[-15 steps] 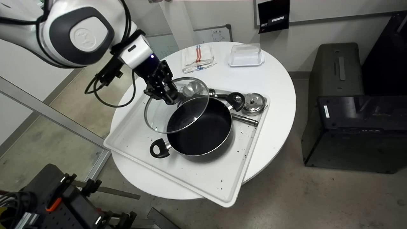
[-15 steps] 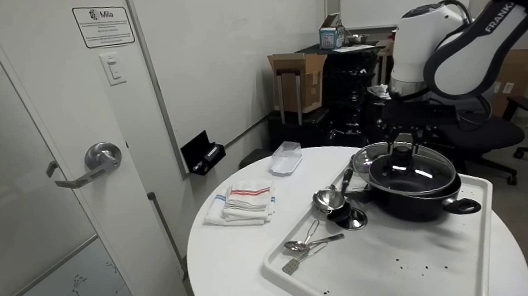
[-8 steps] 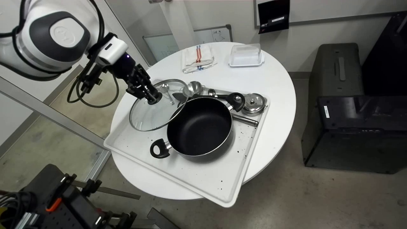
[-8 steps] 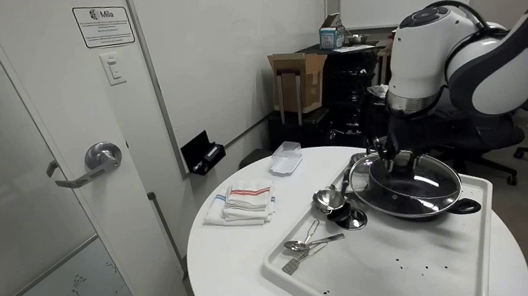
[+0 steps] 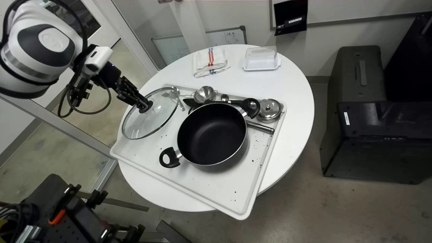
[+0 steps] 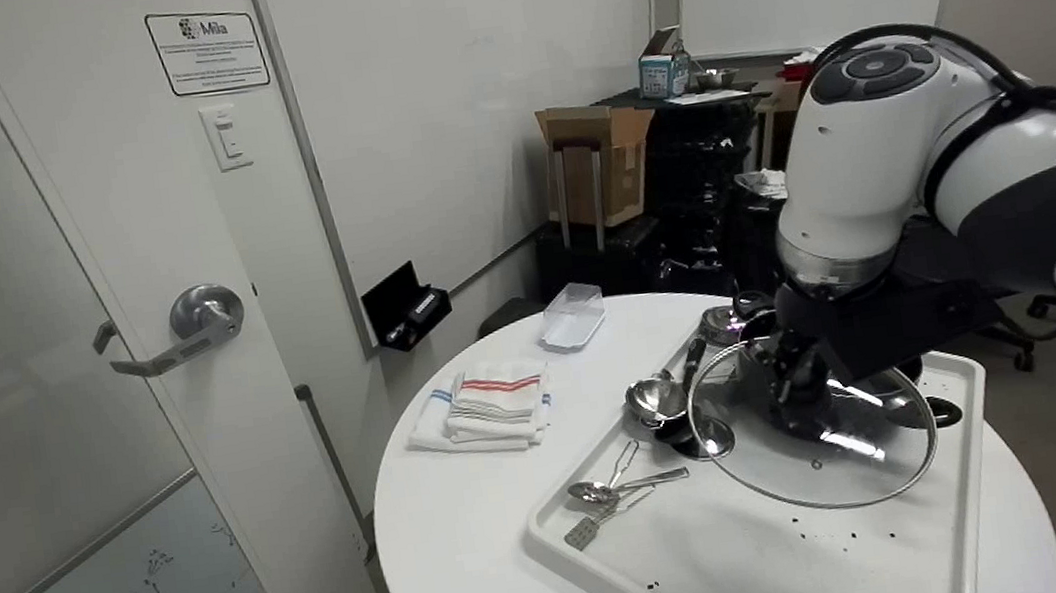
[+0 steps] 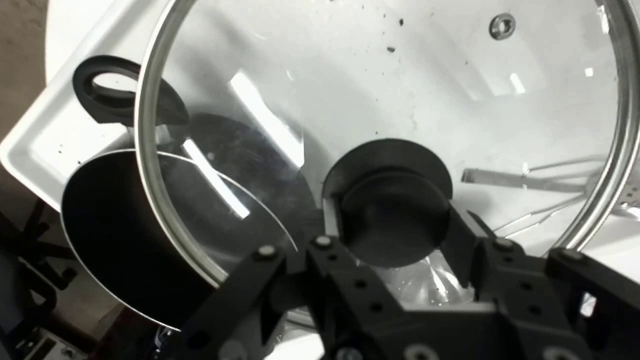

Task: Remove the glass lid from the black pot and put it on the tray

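Note:
My gripper [image 5: 144, 105] is shut on the dark centre knob of the glass lid [image 5: 155, 118]; in the wrist view the fingers [image 7: 394, 215] press on both sides of the knob. The lid, also in an exterior view [image 6: 812, 478], is held tilted above the tray [image 5: 202, 189], beside the black pot [image 5: 212, 135]. The pot stands open on the tray, its dark interior in sight. In the wrist view the lid's rim overlaps part of the pot [image 7: 120, 235]. In an exterior view the arm and lid hide most of the pot, leaving a handle [image 6: 945, 409] in sight.
Steel utensils [image 6: 618, 492] and a steel bowl-like strainer [image 5: 205, 94] lie on the tray near the lid. A small steel lidded pot [image 5: 269, 110] and a steel handle [image 5: 260, 127] are beside the black pot. Folded towels [image 5: 211, 62] and a clear plastic box [image 5: 261, 59] stand on the table.
The gripper has carried the lid sideways off the pot until it hangs over the tray beside it. The lid looks more tilted. The pot and tray have not moved.

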Controlling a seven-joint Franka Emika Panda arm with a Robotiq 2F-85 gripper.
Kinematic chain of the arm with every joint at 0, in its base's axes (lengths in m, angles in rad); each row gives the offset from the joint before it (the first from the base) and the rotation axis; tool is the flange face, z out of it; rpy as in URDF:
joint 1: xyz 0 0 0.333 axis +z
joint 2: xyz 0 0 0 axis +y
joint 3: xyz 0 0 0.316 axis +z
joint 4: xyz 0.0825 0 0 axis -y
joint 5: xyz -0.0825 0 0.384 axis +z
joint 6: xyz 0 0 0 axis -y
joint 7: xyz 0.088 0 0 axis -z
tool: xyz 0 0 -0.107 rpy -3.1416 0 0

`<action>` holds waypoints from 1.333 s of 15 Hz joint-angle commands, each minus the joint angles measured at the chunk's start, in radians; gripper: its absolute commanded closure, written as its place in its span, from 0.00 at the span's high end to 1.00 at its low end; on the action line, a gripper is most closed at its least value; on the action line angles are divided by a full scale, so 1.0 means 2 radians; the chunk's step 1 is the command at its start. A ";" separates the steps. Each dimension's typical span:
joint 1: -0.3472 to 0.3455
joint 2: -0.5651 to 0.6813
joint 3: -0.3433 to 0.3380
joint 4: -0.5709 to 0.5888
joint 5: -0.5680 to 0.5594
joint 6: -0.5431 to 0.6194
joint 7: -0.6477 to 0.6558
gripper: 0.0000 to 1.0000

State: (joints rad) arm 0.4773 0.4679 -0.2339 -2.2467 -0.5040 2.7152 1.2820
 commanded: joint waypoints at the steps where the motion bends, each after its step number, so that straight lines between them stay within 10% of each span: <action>1: -0.001 -0.006 0.020 -0.019 -0.021 0.024 -0.008 0.25; 20: -0.052 0.138 0.048 0.016 0.127 0.154 -0.289 0.25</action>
State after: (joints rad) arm 0.3980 0.6949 -0.1474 -2.2693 -0.3258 3.0024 0.8292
